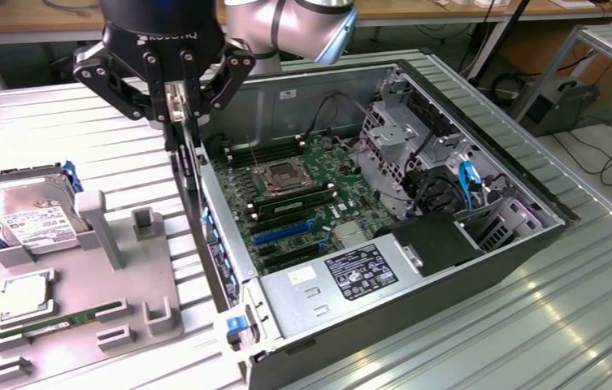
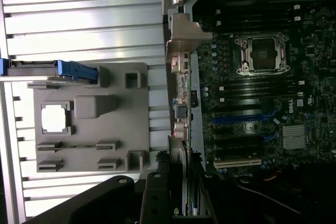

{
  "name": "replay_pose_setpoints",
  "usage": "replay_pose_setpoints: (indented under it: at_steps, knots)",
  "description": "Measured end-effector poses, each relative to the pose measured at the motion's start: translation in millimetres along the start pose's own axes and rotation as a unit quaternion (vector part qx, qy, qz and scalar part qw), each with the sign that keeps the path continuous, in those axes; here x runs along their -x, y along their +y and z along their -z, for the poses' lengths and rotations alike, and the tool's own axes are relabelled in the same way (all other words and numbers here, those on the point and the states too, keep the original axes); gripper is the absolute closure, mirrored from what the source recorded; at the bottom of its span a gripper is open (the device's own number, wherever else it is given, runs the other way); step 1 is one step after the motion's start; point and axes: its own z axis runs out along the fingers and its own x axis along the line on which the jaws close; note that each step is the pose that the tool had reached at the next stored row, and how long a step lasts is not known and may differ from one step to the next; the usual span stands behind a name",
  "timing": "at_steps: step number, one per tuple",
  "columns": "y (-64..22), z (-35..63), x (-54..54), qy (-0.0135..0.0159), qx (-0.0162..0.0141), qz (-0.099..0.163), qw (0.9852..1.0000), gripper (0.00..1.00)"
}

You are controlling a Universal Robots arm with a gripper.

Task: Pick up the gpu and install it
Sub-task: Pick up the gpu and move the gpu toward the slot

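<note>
The gripper (image 1: 181,114) hangs in the upper left of the exterior view, its black fingers (image 1: 210,91) clamped together on the gpu (image 1: 175,99). The card is seen edge-on, thin and upright, clear of the table (image 1: 566,325), with its lower part dropping toward the near wall of the open case (image 1: 523,244). That wall stands between the grey holder (image 1: 121,268) on the exterior view's left and the motherboard (image 1: 306,195) inside the case.

In the wrist view the gripper (image 2: 181,195) holds the gpu (image 2: 180,108) as a narrow strip of components running away from the camera, with its silver bracket (image 2: 185,38) at the far end. The strip lies over the case wall, between the holder (image 2: 89,119) and the motherboard (image 2: 252,108). Whether the card touches the wall cannot be told.

On the motherboard the processor socket (image 1: 287,175) sits open, with blue and black slots (image 1: 284,231) below it toward the frame's bottom.

At the exterior view's left, the holder carries a hard drive (image 1: 29,215) leaning in its blue frame, a square chip (image 1: 26,296) below it, and a long green memory stick (image 1: 56,322) near the bottom left corner.
</note>
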Motion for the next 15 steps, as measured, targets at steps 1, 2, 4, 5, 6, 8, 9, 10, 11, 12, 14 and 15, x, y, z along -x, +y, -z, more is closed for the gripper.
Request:
replay_pose_setpoints:
  at_steps: [1, 2, 4, 5, 6, 8, 9, 10, 11, 12, 14, 15]
  knots:
    - [0.0, -0.1, 0.5, 0.0, 0.0, 0.0, 1.0, 0.74]
    - [0.1, -0.2, 1.0, 0.0, 0.0, 0.0, 1.0, 0.74]
    - [0.1, -0.4, 1.9, 0.0, 0.0, 0.0, 1.0, 0.74]
    - [0.2, -0.5, 2.4, 0.0, 0.0, 0.0, 1.0, 0.74]
    - [0.2, -0.5, 2.9, 0.0, 0.0, 0.0, 1.0, 0.74]
    - [0.3, -0.8, 3.8, 0.0, 0.0, 0.0, 1.0, 0.74]
    - [0.3, -0.9, 4.2, 0.0, 0.0, 0.0, 1.0, 0.74]
    - [0.3, -1.1, 4.7, 0.0, 0.0, 0.0, 1.0, 0.74]
    - [0.3, -1.3, 5.2, 0.0, 0.0, 0.0, 1.0, 0.74]
    - [0.4, -1.5, 5.8, 0.0, 0.0, 0.0, 1.0, 0.74]
    - [0.5, -1.8, 7.1, 0.0, 0.0, 0.0, 1.0, 0.74]
    - [0.5, -1.9, 7.5, 0.0, 0.0, 0.0, 1.0, 0.74]
